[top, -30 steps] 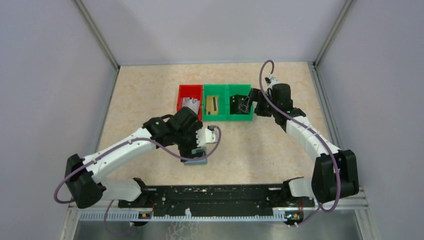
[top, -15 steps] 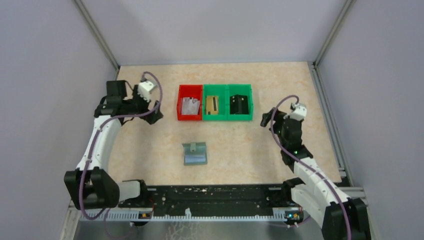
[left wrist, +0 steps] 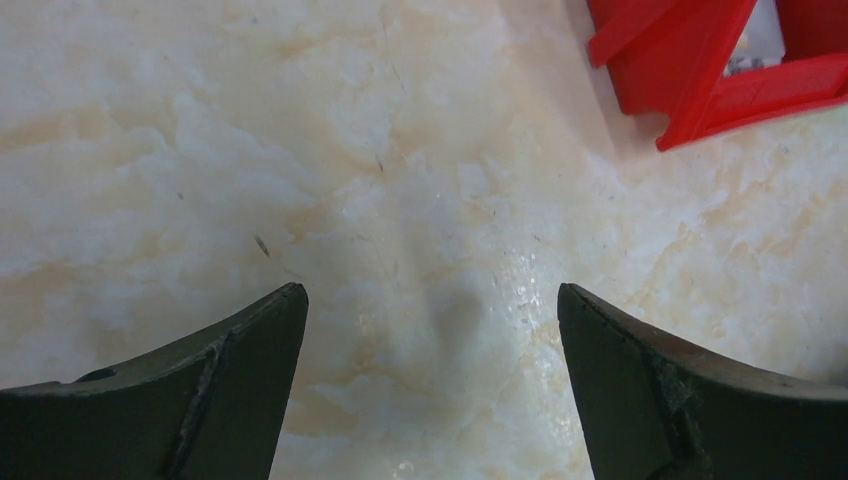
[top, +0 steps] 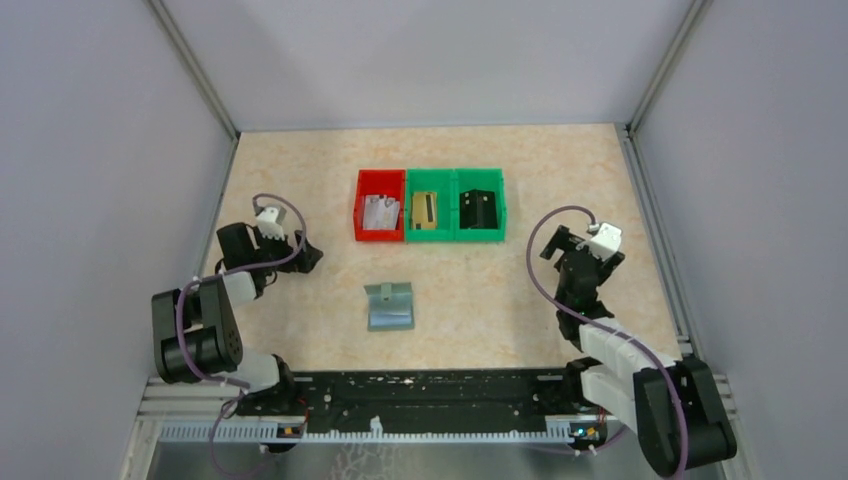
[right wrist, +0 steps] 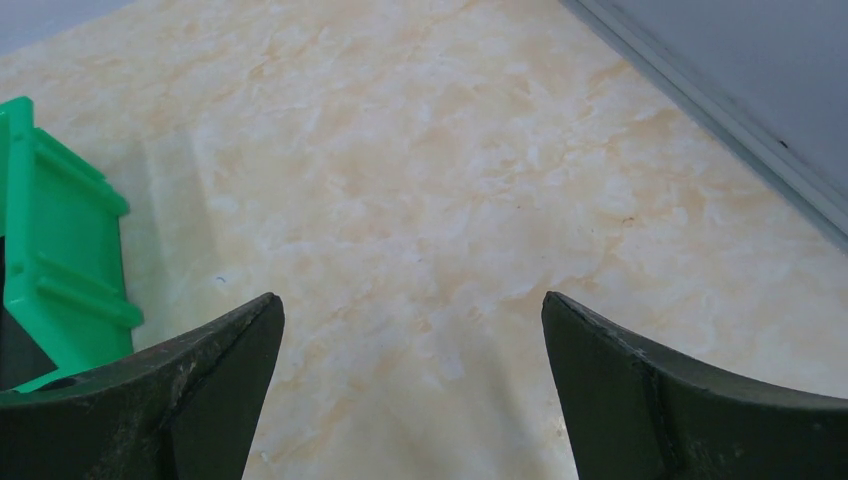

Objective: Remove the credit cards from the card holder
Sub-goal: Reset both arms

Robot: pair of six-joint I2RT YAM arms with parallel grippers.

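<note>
Credit cards (top: 478,208) were held by neither gripper. The left gripper (left wrist: 430,300) hung with jaws spread wide over bare table (left wrist: 300,150), nothing between them. The right gripper (right wrist: 410,300) stood equally spread and empty. A corner of the red bin (left wrist: 690,90) lay to the far right of the left gripper, and a wall of the right-hand green bin (right wrist: 60,250) lay just left of the right gripper.

From above, cards lay in the far bins: pale, tan and dark ones (top: 478,210). The card holder (top: 390,308) lay flat near the table's middle, nearer than the bins and well apart from both grippers. Its pockets could not be read.

Risks, as judged:
- A card left in a pocket could go unnoticed.
- Any return to the holder risked sliding it, since nothing pinned it to the smooth top.
- A careless sweep by either arm could clip a bin and spill its cards.
</note>
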